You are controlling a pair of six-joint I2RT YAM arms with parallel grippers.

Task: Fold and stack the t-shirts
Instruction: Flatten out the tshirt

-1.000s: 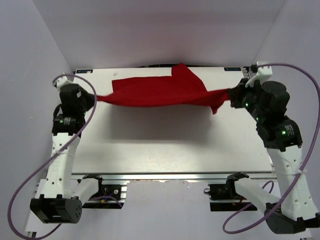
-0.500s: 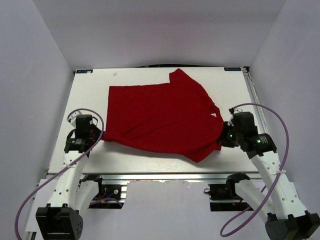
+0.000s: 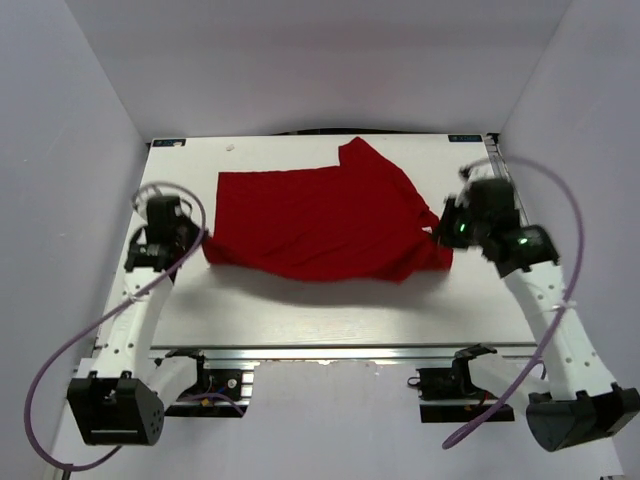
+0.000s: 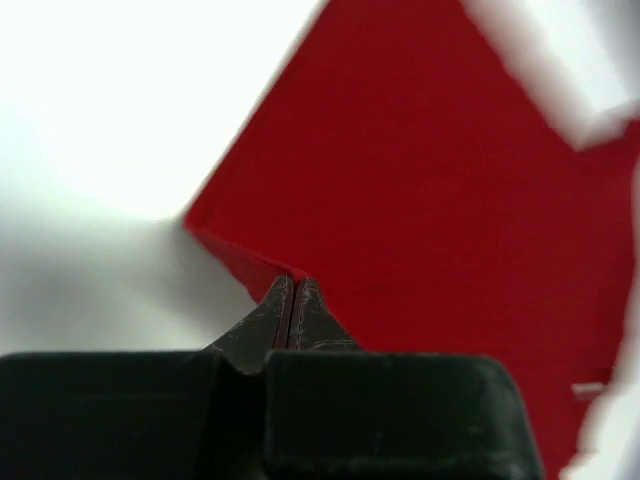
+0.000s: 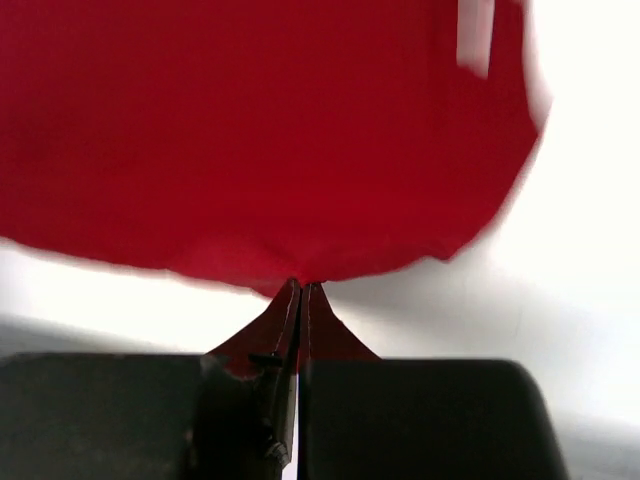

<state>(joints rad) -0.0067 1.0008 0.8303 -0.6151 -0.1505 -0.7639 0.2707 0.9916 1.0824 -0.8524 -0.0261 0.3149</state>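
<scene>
The red t-shirt (image 3: 320,225) lies across the far and middle part of the white surface (image 3: 330,310). Its near hem hangs raised between the two arms and casts a shadow on the boards below. The left fingers (image 4: 285,300) are pressed together on the hem's left corner, and the right fingers (image 5: 292,310) are pinched shut on the cloth at the right end, near the collar side. One sleeve (image 3: 365,155) points toward the far edge and stops just short of it. A broad bare strip of surface runs between the lifted hem and the near edge, where a metal rail (image 3: 330,350) borders the boards. Narrower bare margins lie to the left and right of the cloth. Each arm stands close to its own side edge, and purple cables (image 3: 60,370) loop out from both arms beyond the surface's sides. Plain pale walls (image 3: 90,150) close in on the left, right and far sides, close to the surface's edges.
</scene>
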